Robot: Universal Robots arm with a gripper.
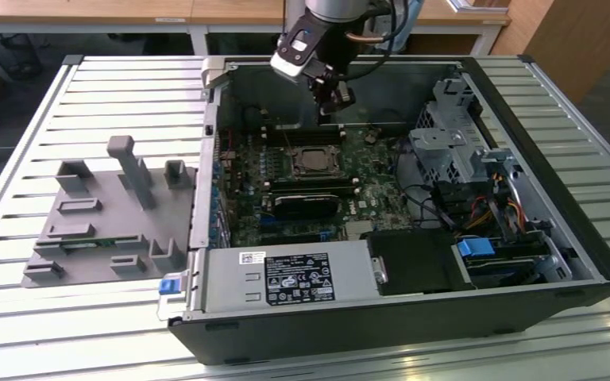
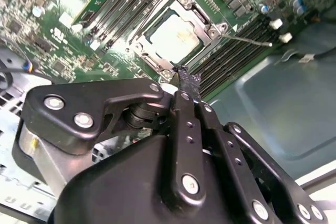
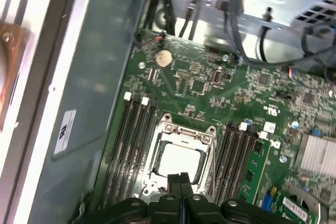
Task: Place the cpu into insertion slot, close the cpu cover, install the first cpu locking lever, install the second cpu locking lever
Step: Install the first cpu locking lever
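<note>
The cpu (image 2: 175, 37) (image 3: 177, 161) lies flat in the insertion slot (image 1: 313, 161), its pale metal face showing in both wrist views. The silver cpu cover (image 2: 198, 16) (image 3: 185, 134) lies down around it as a frame. A thin wire locking lever (image 2: 245, 37) sticks out from the socket's corner over the black memory slots. My gripper (image 1: 333, 107) (image 2: 187, 75) (image 3: 181, 179) hovers above the board near the socket's edge, fingers pressed together with nothing between them.
Long black memory slots (image 3: 128, 145) flank the socket on both sides. A metal drive cage (image 1: 448, 143) and cables stand at the exterior view's right. The case wall (image 3: 89, 93) rises close by. A grey fixture (image 1: 104, 214) sits on the slatted table.
</note>
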